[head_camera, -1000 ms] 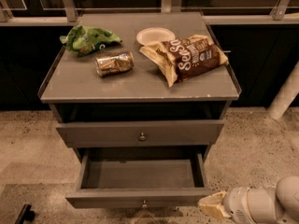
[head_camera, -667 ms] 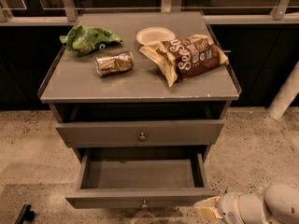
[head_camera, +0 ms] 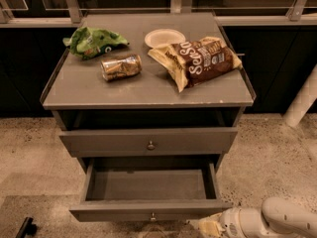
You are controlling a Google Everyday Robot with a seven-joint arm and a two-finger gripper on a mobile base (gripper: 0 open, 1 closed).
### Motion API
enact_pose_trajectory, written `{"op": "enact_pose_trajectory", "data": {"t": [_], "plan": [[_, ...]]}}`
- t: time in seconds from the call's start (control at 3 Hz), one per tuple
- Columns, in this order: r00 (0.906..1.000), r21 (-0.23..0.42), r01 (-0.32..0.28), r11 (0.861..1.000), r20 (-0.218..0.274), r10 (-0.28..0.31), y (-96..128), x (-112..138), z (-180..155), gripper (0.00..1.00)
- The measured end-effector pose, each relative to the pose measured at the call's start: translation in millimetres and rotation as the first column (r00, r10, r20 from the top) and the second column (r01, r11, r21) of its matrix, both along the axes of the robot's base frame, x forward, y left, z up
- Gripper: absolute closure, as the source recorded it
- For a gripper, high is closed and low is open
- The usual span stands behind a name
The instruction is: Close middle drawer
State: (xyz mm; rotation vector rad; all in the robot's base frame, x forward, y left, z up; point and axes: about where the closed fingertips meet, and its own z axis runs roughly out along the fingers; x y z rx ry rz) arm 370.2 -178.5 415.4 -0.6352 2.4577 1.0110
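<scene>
The middle drawer (head_camera: 148, 186) is pulled far out of the grey cabinet. It is wide, shallow and empty inside. Its low front panel (head_camera: 114, 213) carries a small round knob (head_camera: 152, 216) near the bottom edge of the view. The taller-fronted top drawer (head_camera: 148, 142) sits above it with its own knob. The lowest drawer is out of view. My gripper (head_camera: 209, 227) is at the end of a white arm (head_camera: 277, 222) that comes in from the bottom right. It is low, just in front of the middle drawer's front panel and close to its right corner.
The cabinet top (head_camera: 148, 83) holds a green bag (head_camera: 91, 41), a crushed can (head_camera: 121, 67), a white paper plate (head_camera: 163, 36) and a brown chip bag (head_camera: 198, 58). A white post (head_camera: 302, 103) stands at the right. A dark object (head_camera: 25, 228) lies on the speckled floor at the bottom left.
My arm and gripper have moved left along the bottom edge, closer to the right corner of the middle drawer's front. The drawer has not moved.
</scene>
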Motion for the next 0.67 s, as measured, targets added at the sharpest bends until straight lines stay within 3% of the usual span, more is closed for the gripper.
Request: {"op": "enact_pose_trajectory", "data": {"t": [0.33,0.67], "plan": [[1.0000,-0.006,-0.005,1.000,0.001,0.005,0,-6,0,1.00],[0.9986,-0.002,0.003,1.000,0.053,-0.003,-3,16,0,1.00]]}}
